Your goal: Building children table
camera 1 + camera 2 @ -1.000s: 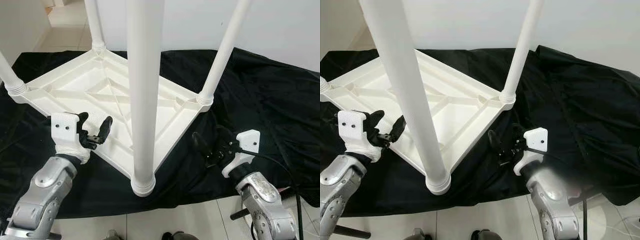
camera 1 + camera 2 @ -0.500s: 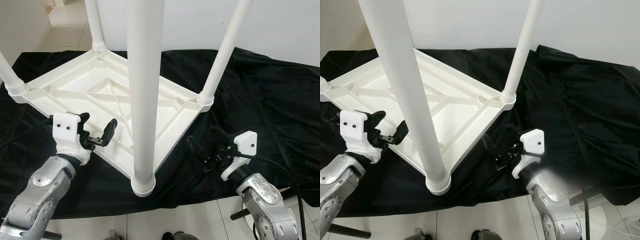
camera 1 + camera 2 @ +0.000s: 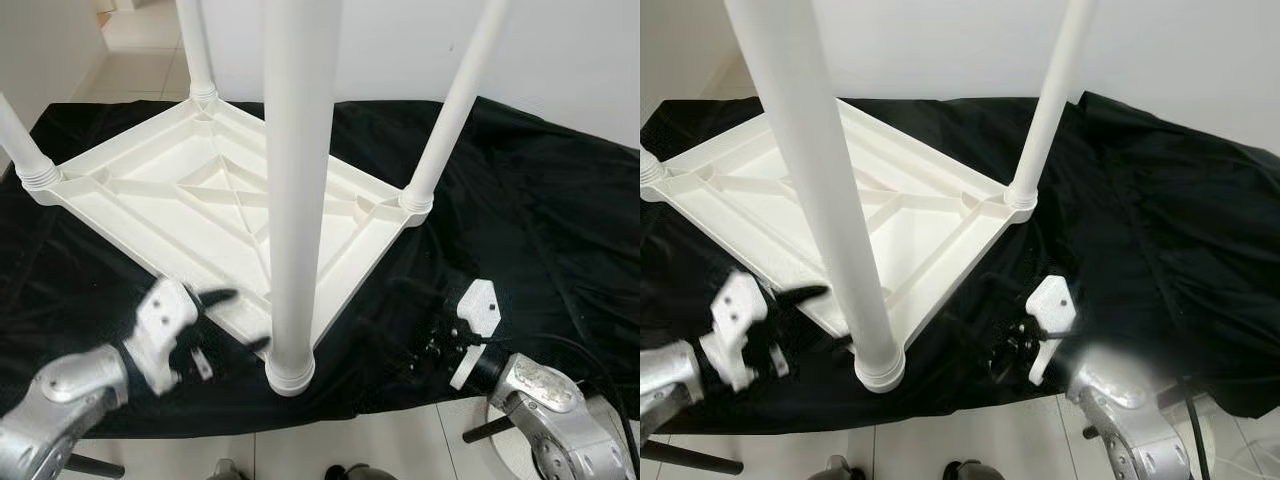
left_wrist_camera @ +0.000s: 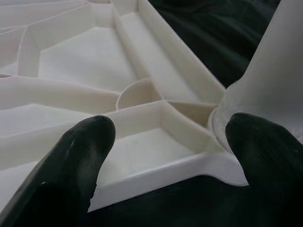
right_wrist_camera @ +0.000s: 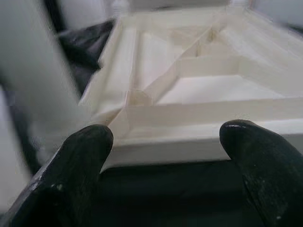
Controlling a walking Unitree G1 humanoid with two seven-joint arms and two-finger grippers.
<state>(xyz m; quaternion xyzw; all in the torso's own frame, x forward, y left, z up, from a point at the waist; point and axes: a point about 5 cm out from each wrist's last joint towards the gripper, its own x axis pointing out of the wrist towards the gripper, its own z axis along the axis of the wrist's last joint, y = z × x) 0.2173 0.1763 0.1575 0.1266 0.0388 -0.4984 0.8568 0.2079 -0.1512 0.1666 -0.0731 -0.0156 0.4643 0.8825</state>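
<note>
white table (image 3: 190, 190) | upside down | four legs up | on black cloth (image 3: 530, 200)

White plastic children's table (image 3: 190, 190) upside down on the black cloth (image 3: 520, 200) before me, my left gripper (image 3: 215, 325) left of its nearest leg (image 3: 298, 200), my right gripper (image 3: 420, 330) right

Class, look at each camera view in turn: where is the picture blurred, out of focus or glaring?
Left eye view: the left pincer is motion-smeared; the table top is sharp. Right eye view: a glare patch sits on the right arm. Right wrist view: the near leg is soft and out of focus. Left wrist view: crisp ribs.
</note>
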